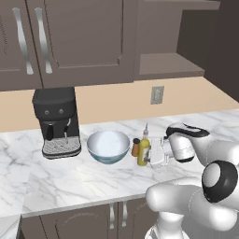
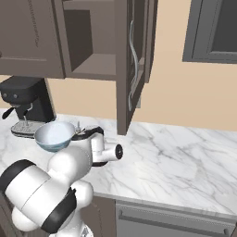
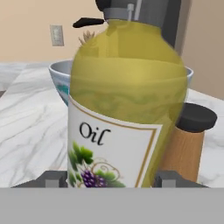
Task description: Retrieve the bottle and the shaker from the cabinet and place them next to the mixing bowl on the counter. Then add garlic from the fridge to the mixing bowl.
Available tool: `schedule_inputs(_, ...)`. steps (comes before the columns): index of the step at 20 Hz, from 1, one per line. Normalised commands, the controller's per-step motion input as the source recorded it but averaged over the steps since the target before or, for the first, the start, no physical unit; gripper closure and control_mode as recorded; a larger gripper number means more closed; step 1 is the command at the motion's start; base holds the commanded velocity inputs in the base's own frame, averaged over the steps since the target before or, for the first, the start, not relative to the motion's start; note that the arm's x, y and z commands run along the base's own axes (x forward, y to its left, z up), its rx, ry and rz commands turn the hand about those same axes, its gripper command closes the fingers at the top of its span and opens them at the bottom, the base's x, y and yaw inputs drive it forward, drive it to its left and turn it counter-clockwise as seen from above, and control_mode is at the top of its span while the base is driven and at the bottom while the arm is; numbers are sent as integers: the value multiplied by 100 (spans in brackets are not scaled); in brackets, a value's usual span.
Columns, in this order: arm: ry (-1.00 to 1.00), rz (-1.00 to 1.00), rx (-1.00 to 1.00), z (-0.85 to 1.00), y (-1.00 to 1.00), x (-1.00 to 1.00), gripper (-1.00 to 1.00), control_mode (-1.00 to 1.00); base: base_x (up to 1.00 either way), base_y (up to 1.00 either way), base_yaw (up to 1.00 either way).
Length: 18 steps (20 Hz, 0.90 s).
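We see the bottle (image 1: 143,151) standing on the counter (image 1: 70,182), just right of the bowl (image 1: 108,146). The shaker (image 1: 136,147) stands between them, close to both. Our gripper (image 1: 152,154) has a finger on each side of the bottle. We cannot tell if it squeezes it. A coffee machine (image 1: 57,122) stands left of the bowl.

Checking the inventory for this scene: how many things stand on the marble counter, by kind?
Coffee machine: 1
Mixing bowl: 1
Oil bottle: 1
Shaker: 1
Plant: 1
Total: 5
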Motion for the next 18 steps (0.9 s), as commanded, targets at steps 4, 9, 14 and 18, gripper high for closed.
schedule_inputs(4, -2, 0, 0, -4, 32, 0, 100, -100, 0, 0, 0)
schedule_inputs(9, -3, 0, 0, -12, 33, 6, 100, -100, 0, 0, 0)
schedule_inputs(14, -1, -2, 0, -28, 2, 17, 100, -100, 0, 0, 0)
schedule_inputs(18, -2, -4, 0, -18, 0, 16, 100, -100, 0, 0, 0)
